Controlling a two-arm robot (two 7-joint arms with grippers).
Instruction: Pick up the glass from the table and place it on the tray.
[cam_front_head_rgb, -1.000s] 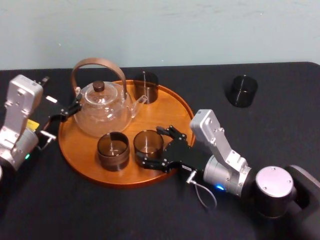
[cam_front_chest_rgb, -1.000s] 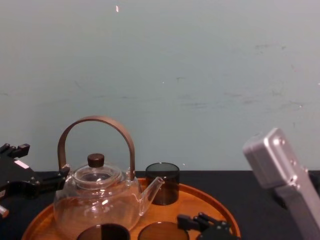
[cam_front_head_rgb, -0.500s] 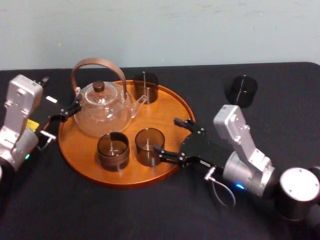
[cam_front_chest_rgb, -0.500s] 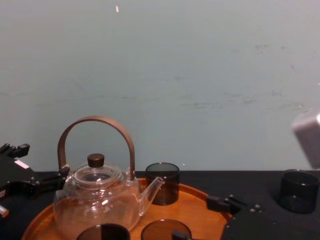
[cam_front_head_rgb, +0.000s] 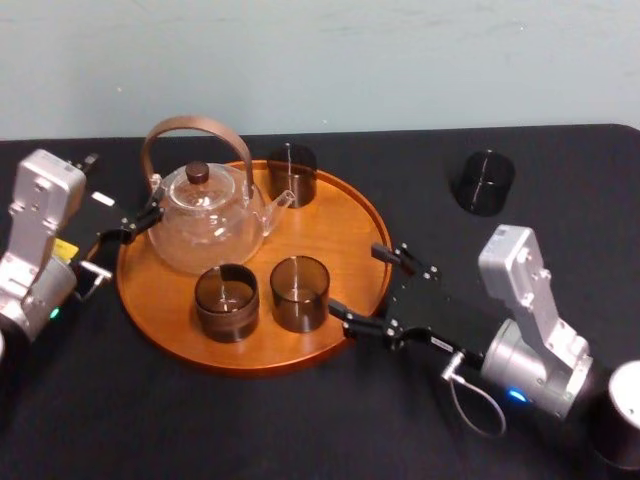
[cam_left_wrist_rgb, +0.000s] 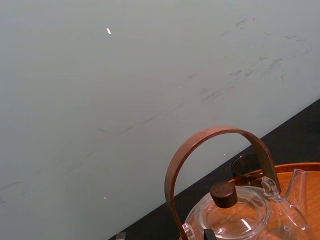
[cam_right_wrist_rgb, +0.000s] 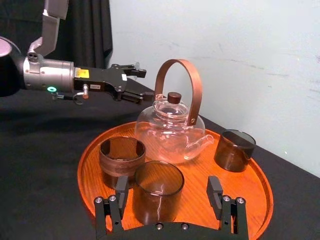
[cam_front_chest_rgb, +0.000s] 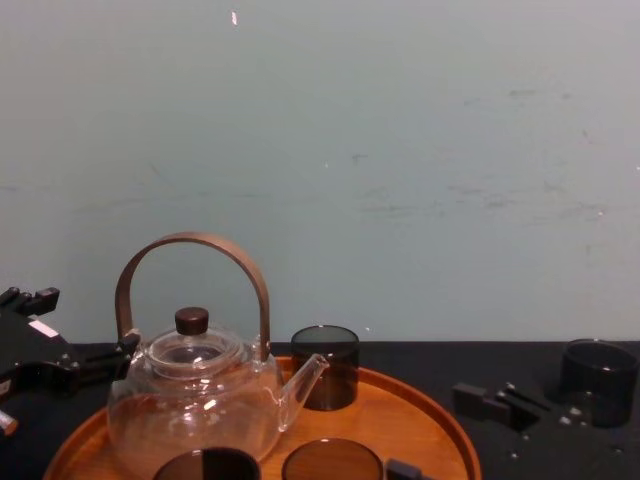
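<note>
While the right pincer (cam_front_head_rgb: 357, 280) hangs low over the near bench (cam_front_head_rgb: 300, 420) with its fingers spread apart and nothing in them, look just beyond: the glass (cam_front_head_rgb: 300, 293) stands upright on the tray (cam_front_head_rgb: 345, 210), front and centre. One fingertip is just beside its wall. I'd call the placing done, so your job is getting clear. Draw straight back along the arm's own line, keep the fingers wide, and don't swing sideways into the glass or catch the rim.

A second glass (cam_front_head_rgb: 226, 300) sits just left of it. The teapot (cam_front_head_rgb: 210, 215) is behind, with a third glass (cam_front_head_rgb: 291, 173) at the back rim. The left pincer (cam_front_head_rgb: 135, 222) is parked by the teapot's left side; it's set wide open.

The right wrist view gives you the clearance either side of the glass. The head view gives the layout, including one more glass (cam_front_head_rgb: 483, 182) far right on the bench.
</note>
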